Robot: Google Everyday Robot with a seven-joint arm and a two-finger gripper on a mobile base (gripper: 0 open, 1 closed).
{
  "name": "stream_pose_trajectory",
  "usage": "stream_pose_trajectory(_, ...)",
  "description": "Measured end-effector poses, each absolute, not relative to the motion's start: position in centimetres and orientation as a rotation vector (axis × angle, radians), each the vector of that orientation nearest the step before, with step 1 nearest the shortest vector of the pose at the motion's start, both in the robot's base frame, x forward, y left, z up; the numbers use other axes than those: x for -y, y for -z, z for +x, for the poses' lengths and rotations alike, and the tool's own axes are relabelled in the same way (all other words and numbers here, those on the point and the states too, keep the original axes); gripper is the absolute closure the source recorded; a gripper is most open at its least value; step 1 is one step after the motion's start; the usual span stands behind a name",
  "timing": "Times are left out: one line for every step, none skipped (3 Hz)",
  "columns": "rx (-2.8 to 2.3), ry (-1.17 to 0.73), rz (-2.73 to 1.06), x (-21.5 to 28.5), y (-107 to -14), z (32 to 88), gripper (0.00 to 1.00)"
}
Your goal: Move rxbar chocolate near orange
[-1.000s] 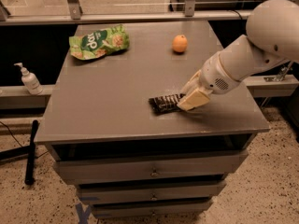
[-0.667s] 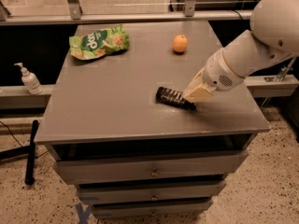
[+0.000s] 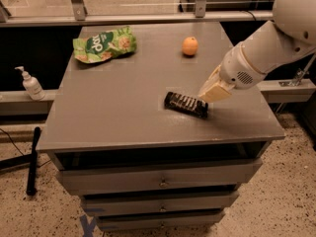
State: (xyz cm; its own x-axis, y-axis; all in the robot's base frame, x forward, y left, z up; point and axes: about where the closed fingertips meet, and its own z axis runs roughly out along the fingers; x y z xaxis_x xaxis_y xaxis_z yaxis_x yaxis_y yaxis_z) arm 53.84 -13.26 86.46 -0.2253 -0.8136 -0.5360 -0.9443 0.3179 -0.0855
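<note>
Working tool: my gripper (image 3: 211, 94) sat low over the right part of the grey table (image 3: 118, 107), its cream tip at the right end of the rxbar chocolate (image 3: 186, 104).
Grip: I could not tell whether it was clamped on the bar or loose.
Reach: my white arm (image 3: 266, 53) slanted down from the upper right to the tabletop.
Bar: the rxbar chocolate lay right of the table's middle, slightly askew, its white lettering facing up.
Fruit: the orange (image 3: 190, 46) stood farther back on the table, well apart from the bar and almost straight behind it.
Back left: a green snack bag (image 3: 103, 44) lay crumpled near the far left corner.
Below: drawers (image 3: 160, 181) were stacked under the tabletop.
Left side: a white pump bottle (image 3: 32, 84) stood on a ledge beside the table.
</note>
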Motion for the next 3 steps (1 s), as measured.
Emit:
stream_pose_trajectory(-2.116,-0.359,-1.521,13.35,-86.65,53.03,0.84)
stream_pose_trajectory(-2.117,-0.379,-1.507,12.8,-86.32,52.4,0.61)
stream_pose_trajectory(-2.109,-0.388,-1.503,12.36,-86.26,52.18,0.38)
